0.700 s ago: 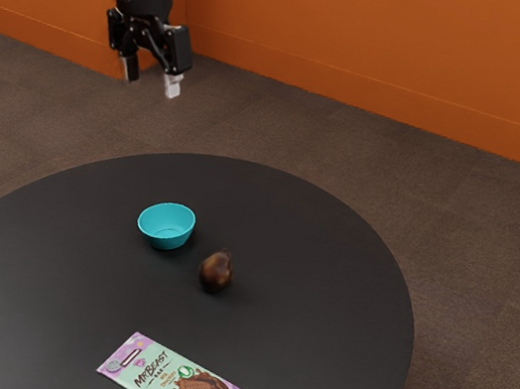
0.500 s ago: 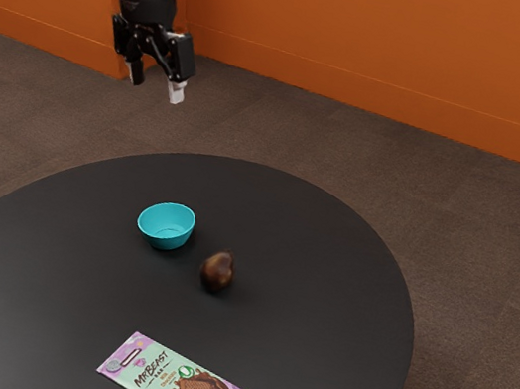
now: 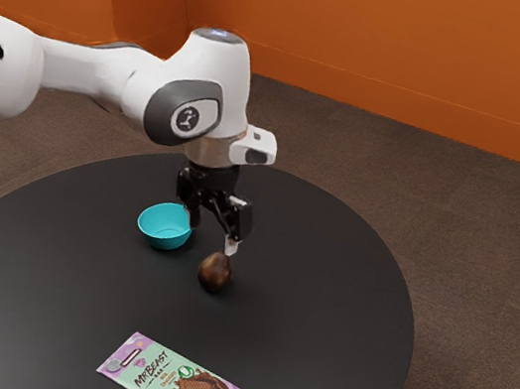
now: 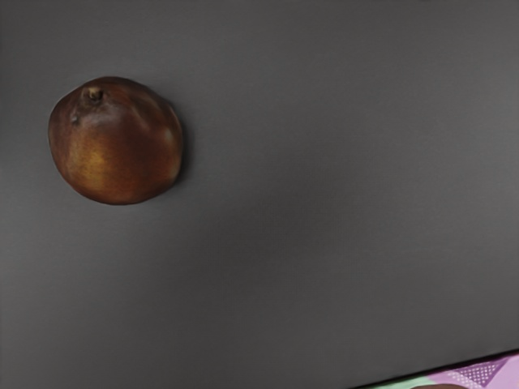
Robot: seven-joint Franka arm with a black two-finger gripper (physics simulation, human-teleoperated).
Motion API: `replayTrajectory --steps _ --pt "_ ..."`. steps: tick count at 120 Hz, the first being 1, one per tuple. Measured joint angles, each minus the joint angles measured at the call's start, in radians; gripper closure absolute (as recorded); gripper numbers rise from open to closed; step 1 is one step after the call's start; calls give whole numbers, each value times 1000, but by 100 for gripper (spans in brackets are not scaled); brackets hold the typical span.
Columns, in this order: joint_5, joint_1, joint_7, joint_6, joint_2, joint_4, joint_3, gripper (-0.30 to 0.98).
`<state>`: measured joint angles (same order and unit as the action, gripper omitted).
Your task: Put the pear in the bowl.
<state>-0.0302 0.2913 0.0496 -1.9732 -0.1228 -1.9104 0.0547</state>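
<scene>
one pear (image 3: 215,272), one bowl (image 3: 165,226) and one chocolate bar (image 3: 179,382) were found on a round black table (image 3: 312,355). the table was cut off at the exterior view's left and lower borders, and the arm (image 3: 200,108) covered part of its far edge. the bar's lower corner ran out of the exterior view, and most of the bar lay outside the wrist view. a small part of the bowl's rim was hidden behind one finger. the other fingertip appeared just above the pear's top; whether the two touched could not be determined.

the pear was dark brown and glossy, with an amber patch on its rounded side and a short, stubby stem. it stood on the table with its narrower end up, outside the turquoise bowl and near it.

the gripper (image 3: 212,233) pointed downward, its fingers spread, with nothing pinched between them. a narrow strip of tabletop separated pear and bowl. a broader strip lay between the pear and the bar. toward the exterior view's right, a wide stretch of dark surface ran from the pear to the curved table edge. the bowl's open mouth faced up.
</scene>
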Motion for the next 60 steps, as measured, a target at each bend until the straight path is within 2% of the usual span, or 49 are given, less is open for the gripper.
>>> replayTrajectory --steps 14,25,60 --pt "4 -18 38 -130 -76 -39 3 2" --pt "35 -22 63 -230 -125 -44 4 2" --pt "97 -63 107 -410 -167 -101 7 2"
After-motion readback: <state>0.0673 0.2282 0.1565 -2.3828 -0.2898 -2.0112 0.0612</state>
